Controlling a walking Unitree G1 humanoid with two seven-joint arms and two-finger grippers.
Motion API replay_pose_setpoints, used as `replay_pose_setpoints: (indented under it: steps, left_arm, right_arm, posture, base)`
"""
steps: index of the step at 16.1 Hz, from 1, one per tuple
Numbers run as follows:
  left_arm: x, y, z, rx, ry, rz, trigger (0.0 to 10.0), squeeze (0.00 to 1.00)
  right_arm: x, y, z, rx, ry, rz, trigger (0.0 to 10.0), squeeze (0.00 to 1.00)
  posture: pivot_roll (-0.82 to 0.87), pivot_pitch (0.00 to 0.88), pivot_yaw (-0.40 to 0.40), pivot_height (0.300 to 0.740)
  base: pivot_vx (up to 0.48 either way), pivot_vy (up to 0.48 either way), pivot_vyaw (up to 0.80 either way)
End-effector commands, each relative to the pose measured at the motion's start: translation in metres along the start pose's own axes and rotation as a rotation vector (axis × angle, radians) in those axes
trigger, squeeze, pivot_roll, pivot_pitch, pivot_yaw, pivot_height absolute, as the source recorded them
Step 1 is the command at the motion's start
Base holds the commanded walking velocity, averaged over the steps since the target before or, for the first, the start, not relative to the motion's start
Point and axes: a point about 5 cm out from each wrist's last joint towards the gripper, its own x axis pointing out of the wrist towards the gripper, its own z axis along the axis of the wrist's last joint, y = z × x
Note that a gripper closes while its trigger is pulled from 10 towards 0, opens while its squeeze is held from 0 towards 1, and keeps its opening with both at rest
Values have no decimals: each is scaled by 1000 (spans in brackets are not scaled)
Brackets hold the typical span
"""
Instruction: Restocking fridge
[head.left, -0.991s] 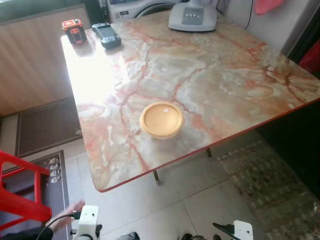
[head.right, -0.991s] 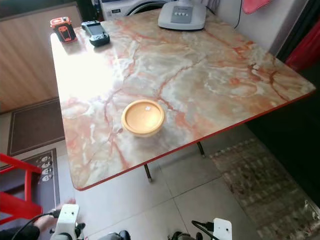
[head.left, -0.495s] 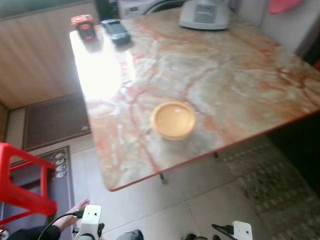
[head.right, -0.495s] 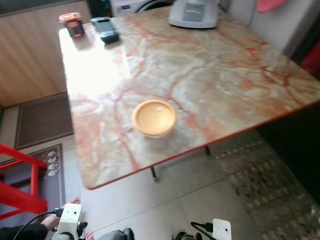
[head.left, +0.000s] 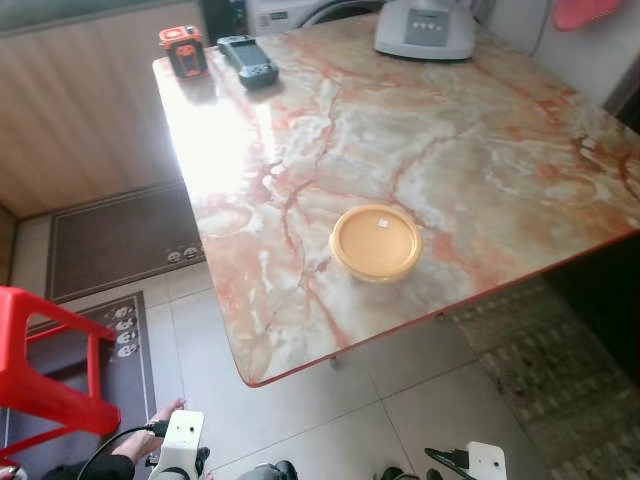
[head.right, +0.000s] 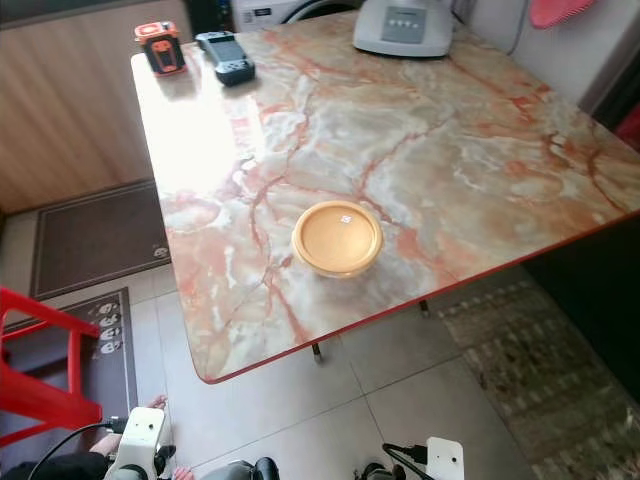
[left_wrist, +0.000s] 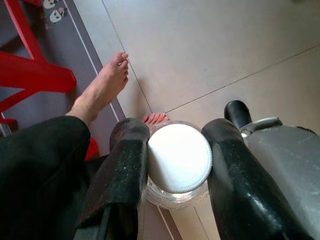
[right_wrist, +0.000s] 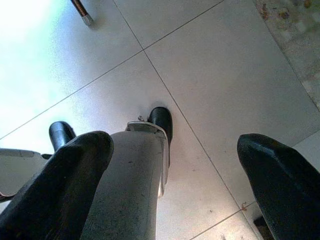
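Note:
My left gripper hangs low over the floor, shut on a small clear jar with a white lid that sits between its two black fingers. My right gripper also hangs low over the tiles, open with nothing between its fingers. In the eye views a round container with a yellow lid rests on the marble table, near its front edge and well ahead of both arms.
At the table's far end lie an orange-black device, a dark controller and a white appliance. A red stool stands at the left. A person's bare feet are close to my left gripper. Mats cover the floor left and right.
The whole picture has shifted, so the camera has moved; the table now sits further right in view. Nothing on the table has moved. The person's feet stay near my left wrist.

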Motion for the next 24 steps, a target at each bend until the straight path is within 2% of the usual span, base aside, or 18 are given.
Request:
replay_pose_setpoints:
  steps: [1, 8, 16, 24]
  left_arm:
    - [-2, 2, -11, -2, 40, 6, 10000, 0]
    - [-1, 0, -8, -14, 38, 9, 10000, 0]
    - [-1, -4, -6, -16, 29, -3, 10000, 0]
    - [-2, -5, -9, -19, 39, -12, 10000, 0]
  right_arm:
    - [-3, 1, -13, 13, 47, -1, 10000, 0]
    - [-1, 2, -7, 14, 34, 1, 10000, 0]
    - [1, 2, -2, 14, 31, 0, 10000, 0]
    - [1, 4, -5, -6, 54, 9, 10000, 0]
  posture:
    - [-28, 198, 48, 740]
    - [-28, 201, 45, 740]
    - [-30, 202, 38, 740]
    - [-29, 206, 37, 740]
  base:
    - [0, 337, 0]
    - [0, 391, 0]
    - [0, 0, 0]
    - [0, 0, -776]
